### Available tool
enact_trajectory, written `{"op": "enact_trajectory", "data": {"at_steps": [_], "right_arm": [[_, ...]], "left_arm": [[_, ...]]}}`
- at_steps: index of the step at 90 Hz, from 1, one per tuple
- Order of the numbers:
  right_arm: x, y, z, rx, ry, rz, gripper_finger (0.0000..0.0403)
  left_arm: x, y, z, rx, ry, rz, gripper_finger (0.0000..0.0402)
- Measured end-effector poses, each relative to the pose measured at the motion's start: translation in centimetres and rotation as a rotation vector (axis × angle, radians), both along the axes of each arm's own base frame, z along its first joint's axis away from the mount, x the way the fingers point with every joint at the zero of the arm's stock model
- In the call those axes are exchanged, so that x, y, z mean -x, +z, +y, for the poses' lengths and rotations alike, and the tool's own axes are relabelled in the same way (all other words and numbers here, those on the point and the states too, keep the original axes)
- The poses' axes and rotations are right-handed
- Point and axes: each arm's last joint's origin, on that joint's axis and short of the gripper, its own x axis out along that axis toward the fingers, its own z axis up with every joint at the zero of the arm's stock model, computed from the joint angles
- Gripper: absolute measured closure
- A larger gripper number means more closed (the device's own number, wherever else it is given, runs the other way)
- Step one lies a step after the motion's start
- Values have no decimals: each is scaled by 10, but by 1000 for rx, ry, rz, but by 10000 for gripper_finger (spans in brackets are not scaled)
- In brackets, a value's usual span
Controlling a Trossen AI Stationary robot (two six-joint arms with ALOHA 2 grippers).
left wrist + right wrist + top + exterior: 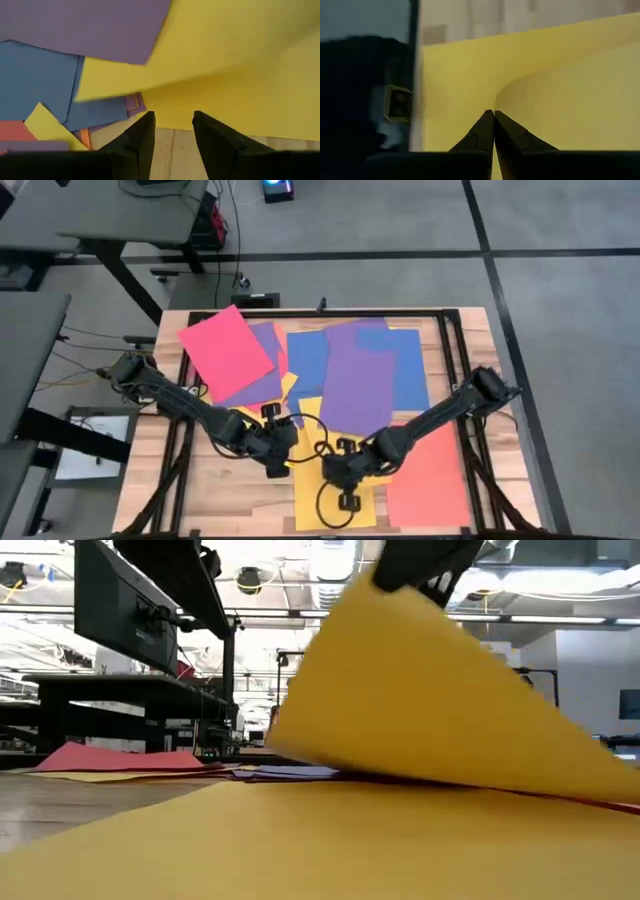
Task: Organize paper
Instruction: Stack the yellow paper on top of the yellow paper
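Note:
Coloured paper lies spread over the wooden table [240, 495]: a red sheet [225, 350] at the far left, blue [305, 360] and purple [355, 385] sheets in the middle, and an orange-red sheet [430, 485] at the near right. A large yellow sheet [310, 495] lies near the front edge. My right gripper [493, 116] is shut on this yellow sheet [430, 690], which rises from the table. My left gripper [173, 122] stands open just left of it [283, 452], low over bare wood, with nothing between its fingers. My right gripper pinches an edge of the yellow sheet [495, 102] between its two shut fingers. That edge [400, 590] is raised well above the table. The sheet curves down from it, and a second yellow sheet lies flat on the table under it.
Black rails [462, 380] frame the table top. The pile of blue and purple sheets [75, 75] lies beyond my left gripper, with a yellow corner [47, 127] poking out. A white sheet [90, 445] lies on the floor left of the table.

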Motion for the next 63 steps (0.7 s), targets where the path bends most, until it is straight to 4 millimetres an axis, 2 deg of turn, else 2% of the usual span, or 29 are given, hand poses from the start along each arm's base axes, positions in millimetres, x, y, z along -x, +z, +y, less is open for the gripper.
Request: {"op": "enact_trajectory", "data": {"at_steps": [16,34,44,63], "right_arm": [[-12,-26,6,-74,-44,34,403],[-22,-18,13,-219,-72,-52,403],[-22,-16,17,-246,-67,-74,403],[-30,-38,22,-288,-118,-51,401]], "left_arm": [[1,-1,0,-3,2,11,283],[2,-1,1,-8,3,23,283],[2,-1,1,-8,2,23,283],[2,-2,1,-9,3,26,283]]}}
